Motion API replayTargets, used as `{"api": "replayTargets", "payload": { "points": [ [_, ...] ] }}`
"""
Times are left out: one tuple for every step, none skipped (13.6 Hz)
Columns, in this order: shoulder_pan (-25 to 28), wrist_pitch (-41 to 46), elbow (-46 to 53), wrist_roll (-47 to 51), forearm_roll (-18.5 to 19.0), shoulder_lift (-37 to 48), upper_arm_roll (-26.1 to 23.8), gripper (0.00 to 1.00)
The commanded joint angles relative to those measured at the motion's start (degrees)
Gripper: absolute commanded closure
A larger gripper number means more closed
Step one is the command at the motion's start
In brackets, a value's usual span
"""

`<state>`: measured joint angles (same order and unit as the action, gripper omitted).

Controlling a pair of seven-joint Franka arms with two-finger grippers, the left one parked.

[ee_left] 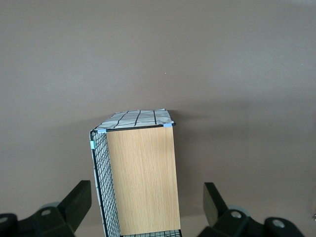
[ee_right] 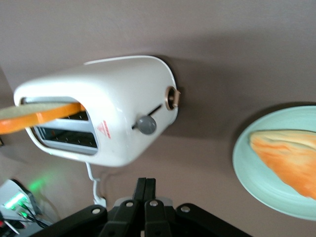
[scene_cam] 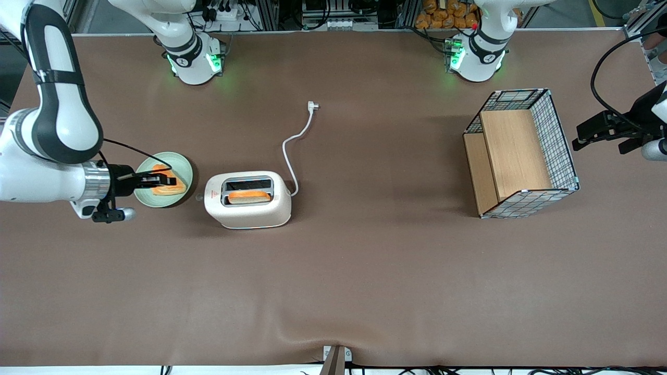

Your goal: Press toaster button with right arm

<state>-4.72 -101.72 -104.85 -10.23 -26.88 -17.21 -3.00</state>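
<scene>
Toaster [scene_cam: 249,204] cream-white, red triangle sticker [scene_cam: 212,196]; grey toaster button [ee_right: 146,125]. Black gripper [scene_cam: 169,180] above pale green plate [scene_cam: 183,167]. Table [scene_cam: 365,271] brown.

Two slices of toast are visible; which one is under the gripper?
The toast on the green plate: this slice lies flat there, directly below the gripper, whose fingers are shut. The other slice stands in the toaster, in the slot nearer the front camera.
</scene>
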Motion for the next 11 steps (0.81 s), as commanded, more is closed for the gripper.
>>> {"api": "replayTargets", "payload": {
  "points": [
    [0.76,-4.61,-3.43,-0.85,-3.0,0.78,0.27,1.0],
    [0.85,-5.41,-3.61,-0.85,-4.05,0.08,0.27,1.0],
    [0.94,-5.68,-3.61,-0.93,-5.01,-0.45,0.27,1.0],
    [1.03,-5.77,-3.61,-0.93,-5.63,-0.89,0.27,1.0],
    [1.29,-6.12,-3.7,-0.93,-6.77,-1.24,0.27,1.0],
    [1.46,-6.56,-3.96,-1.02,-7.22,-1.42,0.27,1.0],
    [1.55,-7.34,-3.96,-0.93,-7.22,-1.77,0.27,1.0],
    [2.16,-8.05,-4.05,-0.93,-7.22,-2.12,0.27,1.0],
    [2.34,-8.4,-4.05,-0.93,-7.31,-2.39,0.27,1.0],
    [2.34,-8.49,-4.05,-1.02,-7.39,-2.39,0.27,1.0],
    [2.34,-9.1,-4.05,-0.93,-7.4,-2.48,0.27,1.0]
  ]
}}
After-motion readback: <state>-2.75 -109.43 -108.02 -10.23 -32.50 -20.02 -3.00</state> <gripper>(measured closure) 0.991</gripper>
